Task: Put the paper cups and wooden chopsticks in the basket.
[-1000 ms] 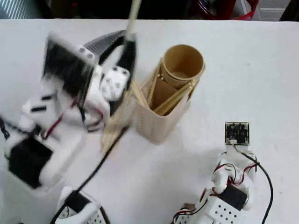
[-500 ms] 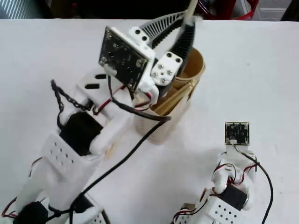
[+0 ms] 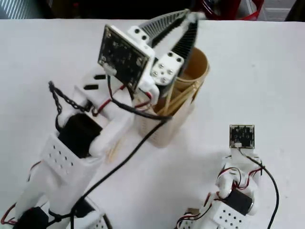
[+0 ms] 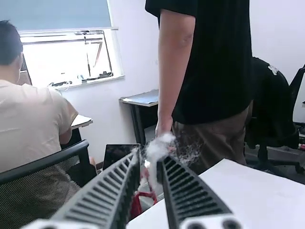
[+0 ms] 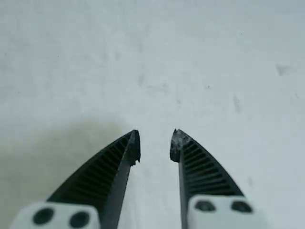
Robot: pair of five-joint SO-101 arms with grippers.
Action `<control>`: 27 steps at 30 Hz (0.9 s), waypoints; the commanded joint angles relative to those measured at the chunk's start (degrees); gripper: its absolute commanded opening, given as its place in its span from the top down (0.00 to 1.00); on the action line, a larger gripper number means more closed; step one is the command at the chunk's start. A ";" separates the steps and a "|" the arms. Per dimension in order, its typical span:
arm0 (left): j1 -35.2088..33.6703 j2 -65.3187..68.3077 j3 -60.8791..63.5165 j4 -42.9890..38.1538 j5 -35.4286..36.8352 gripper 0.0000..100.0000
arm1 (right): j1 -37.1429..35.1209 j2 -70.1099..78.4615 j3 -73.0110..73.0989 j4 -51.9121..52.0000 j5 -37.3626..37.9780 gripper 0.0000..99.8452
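A tan slotted basket stands mid-table with a paper cup in its far end and several wooden chopsticks leaning inside. My left gripper is high above the basket's far rim, pointing up and away. Its fingers stand a narrow gap apart, and only whitish fuzz shows between the tips of the left gripper. More chopsticks peek out on the table beside the basket, under the left arm. My right gripper is slightly open and holds nothing, low over bare table.
The right arm sits folded at the near right of the white table. The left arm's black cable drapes past the basket's near side. A red object lies beyond the far edge.
The left arm swung from the basket's left side to above it, carrying a chopstick. The chopstick stood well above the fingertips half a second ago and now is gone from there. The right arm stayed still.
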 commanded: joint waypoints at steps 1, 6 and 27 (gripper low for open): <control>-6.99 0.04 -1.76 5.98 0.44 0.92 | 0.66 -0.48 0.53 -1.01 0.26 0.89; -23.87 -0.13 5.27 16.70 0.79 0.92 | 0.66 -0.48 0.53 -1.01 0.26 0.89; -34.59 1.54 48.35 -8.88 0.97 0.92 | 0.66 -0.48 0.53 -1.01 0.26 0.89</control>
